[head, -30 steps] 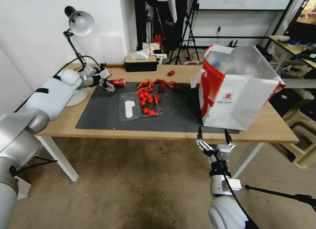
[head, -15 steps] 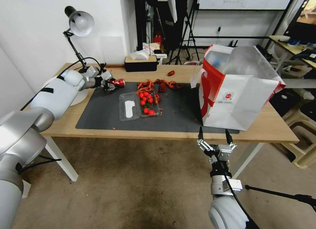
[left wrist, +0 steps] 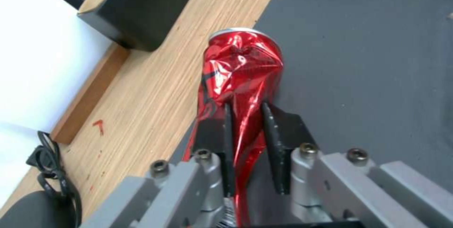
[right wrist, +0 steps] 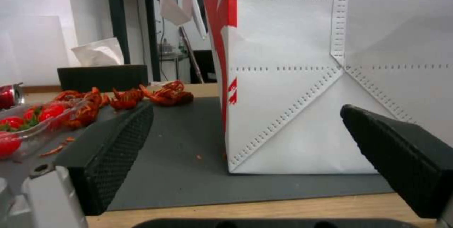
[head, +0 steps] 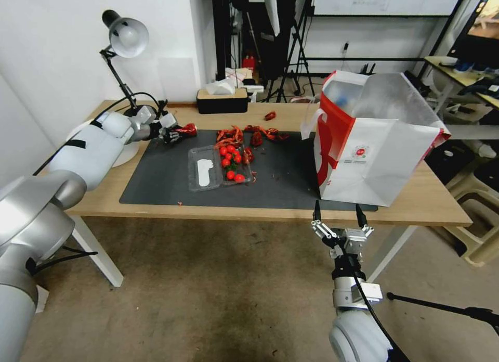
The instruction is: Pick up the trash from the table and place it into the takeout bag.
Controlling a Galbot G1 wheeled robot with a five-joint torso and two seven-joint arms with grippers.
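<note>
One crushed red can was clamped between the fingers of the left end effector at the far left of the tabletop, over the edge where the dark grey mat met the bare wood. The wrist view showed the two black pads pinching the collapsed, creased waist of the can, with its silver rim pointing away from the wrist. Whether the can rested on the surface or hung just above it could not be told.

The can appeared light and thin-walled; its glossy skin looked slippery, and its folded metal would probably yield further under pressure, so the flattened middle seemed the soundest place to hold. Its ridged creases may have offered the pads some purchase.

Other litter lay near the middle of the mat: red crayfish shells at the far side and a clear plastic tray with small red tomatoes. The takeout bag stood open on the right of the tabletop, well apart from the can.

The right end effector waited just in front of the near edge of the tabletop, fingers spread and holding nothing.
</note>
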